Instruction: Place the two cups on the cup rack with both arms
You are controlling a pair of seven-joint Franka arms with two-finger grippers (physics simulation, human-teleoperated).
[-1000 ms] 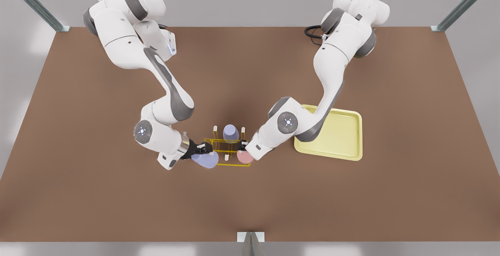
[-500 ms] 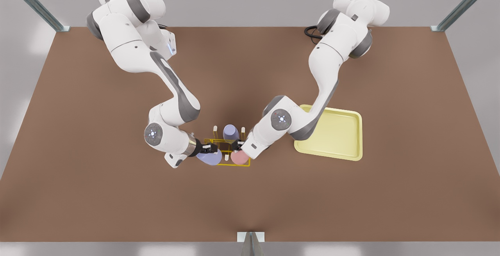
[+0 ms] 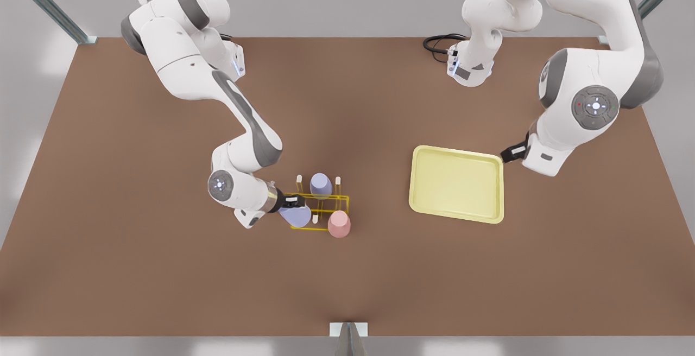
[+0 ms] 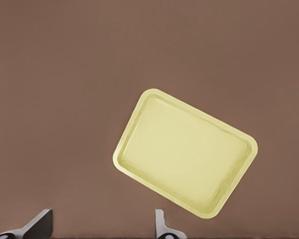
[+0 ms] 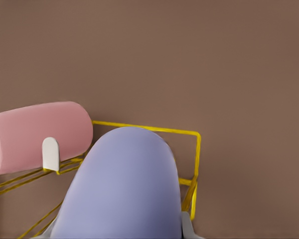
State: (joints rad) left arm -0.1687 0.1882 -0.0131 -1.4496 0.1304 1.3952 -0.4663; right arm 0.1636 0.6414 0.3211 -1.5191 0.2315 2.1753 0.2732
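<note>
**One cup held at the rack, the other arm up by the tray**

At the front view's left, the right hand (image 3: 291, 202) grips a lavender cup (image 3: 296, 216) at the cup rack's (image 3: 320, 212) near-left corner, fingers closed on its sides. A second lavender cup (image 3: 321, 184) sits on a far peg, and the pink cup (image 3: 339, 223) on the near-right peg, well apart from either hand. Across the counter (image 3: 163, 269), the left hand (image 3: 509, 152) hovers by the yellow tray's (image 3: 457, 184) far corner, fingers (image 4: 161, 225) spread, empty.
</note>
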